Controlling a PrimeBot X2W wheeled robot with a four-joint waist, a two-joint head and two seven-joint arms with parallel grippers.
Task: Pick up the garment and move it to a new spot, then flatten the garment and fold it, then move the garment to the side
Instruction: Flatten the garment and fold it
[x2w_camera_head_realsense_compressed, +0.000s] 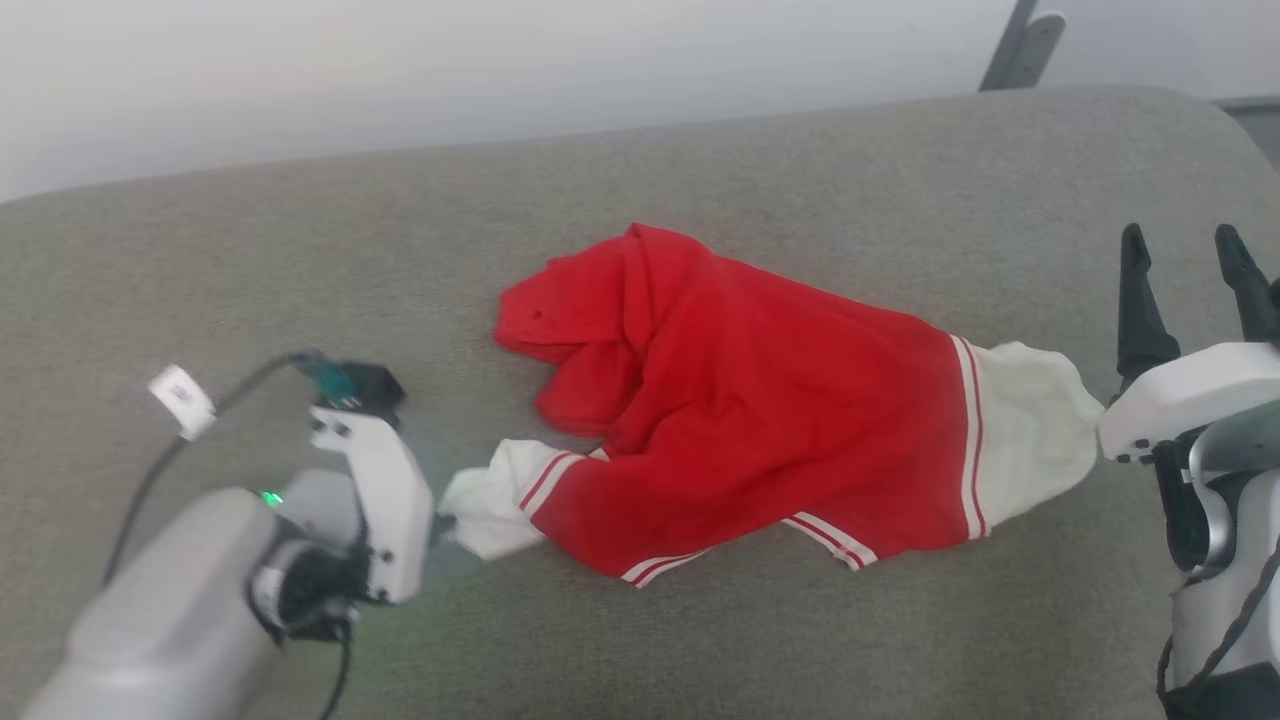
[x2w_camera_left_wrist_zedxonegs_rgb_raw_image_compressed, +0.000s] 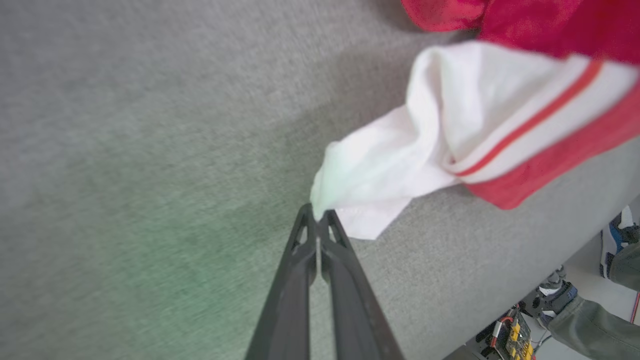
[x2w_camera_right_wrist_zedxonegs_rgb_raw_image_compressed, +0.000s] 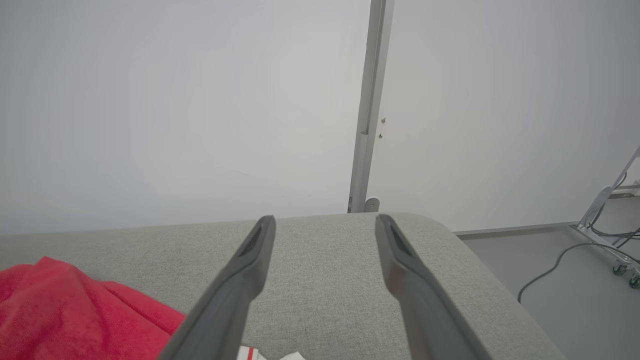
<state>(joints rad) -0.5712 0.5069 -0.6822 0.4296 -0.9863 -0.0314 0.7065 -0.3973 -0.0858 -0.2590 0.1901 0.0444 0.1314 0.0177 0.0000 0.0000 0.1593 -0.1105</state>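
Note:
The garment (x2w_camera_head_realsense_compressed: 740, 400) lies crumpled on the grey cushioned surface (x2w_camera_head_realsense_compressed: 700, 180), red in the body with white sleeves and red-and-white striped trim. My left gripper (x2w_camera_head_realsense_compressed: 445, 525) is at the garment's left end, shut on the tip of the white sleeve (x2w_camera_left_wrist_zedxonegs_rgb_raw_image_compressed: 450, 125). In the left wrist view the two dark fingers meet at the gripper tip (x2w_camera_left_wrist_zedxonegs_rgb_raw_image_compressed: 316, 212) and pinch the sleeve's edge. My right gripper (x2w_camera_head_realsense_compressed: 1185, 255) stands open just right of the other white sleeve (x2w_camera_head_realsense_compressed: 1030, 430), apart from it. The right wrist view has that gripper (x2w_camera_right_wrist_zedxonegs_rgb_raw_image_compressed: 325, 220) with nothing between its fingers and red cloth (x2w_camera_right_wrist_zedxonegs_rgb_raw_image_compressed: 60, 305) at lower left.
The cushion's far edge meets a pale wall (x2w_camera_right_wrist_zedxonegs_rgb_raw_image_compressed: 200, 100) with a metal post (x2w_camera_right_wrist_zedxonegs_rgb_raw_image_compressed: 367, 100). A person's shoes and trouser leg (x2w_camera_left_wrist_zedxonegs_rgb_raw_image_compressed: 590, 310) stand on the floor past the cushion's edge. Cables (x2w_camera_right_wrist_zedxonegs_rgb_raw_image_compressed: 565, 260) run across the floor at the right.

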